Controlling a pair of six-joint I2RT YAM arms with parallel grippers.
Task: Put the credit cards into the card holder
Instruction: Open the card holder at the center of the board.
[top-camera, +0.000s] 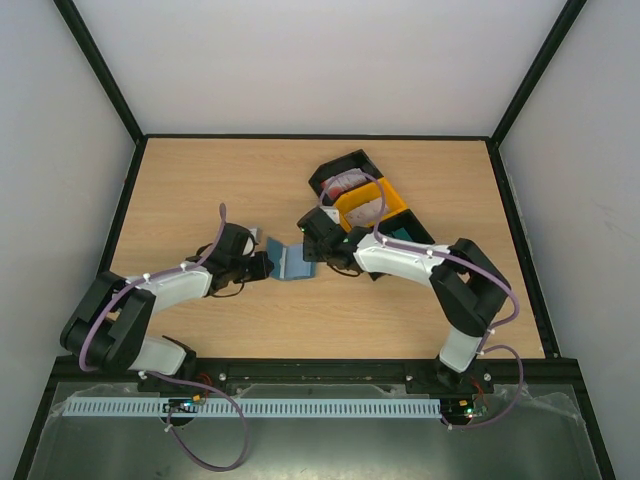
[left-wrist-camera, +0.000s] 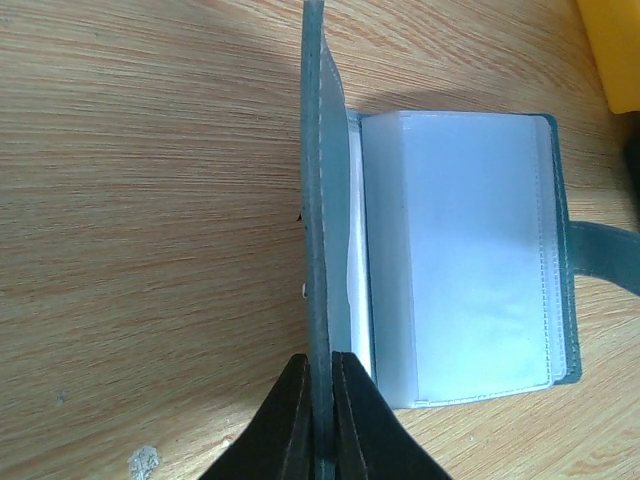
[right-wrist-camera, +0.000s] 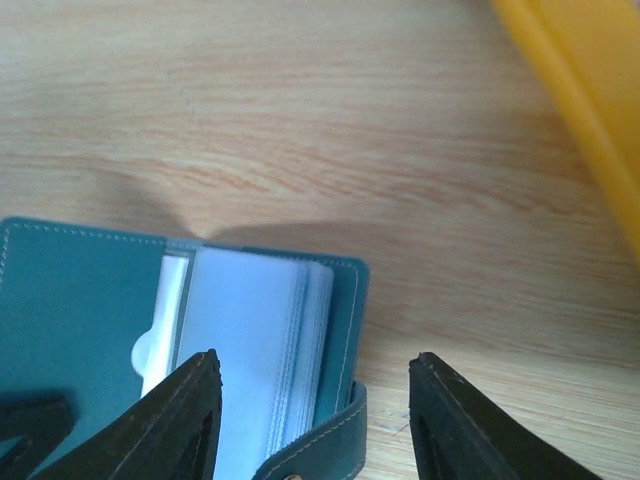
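Jaws of the left gripper (left-wrist-camera: 322, 365) are clamped on the teal cover of the card holder (left-wrist-camera: 450, 250). They hold that cover upright on its edge, so it runs as a thin vertical strip up the middle of the left wrist view. To the right of the strip the rest of the holder lies flat on the tabletop (left-wrist-camera: 130, 200). Its stack of pale grey-white plastic pockets faces up, and a teal strap trails toward the right edge. This view shows the grip itself.

The right wrist view shows instead the right gripper (right-wrist-camera: 312, 385), its jaws spread wide and holding nothing, over the right edge of the open holder. One of its black fingers (right-wrist-camera: 190, 410) overlaps the pocket stack. The strap with its tiny pale clasp curls at the bottom of the frame, and a yellow bin (right-wrist-camera: 580, 90) cuts the upper right corner.

The top view alone gives the layout. The holder lies near the centre of the tabletop between both grippers. To its upper right a row of bins holds the credit cards (top-camera: 345, 182), with red-and-white ones in the uppermost black bin (top-camera: 335, 165).
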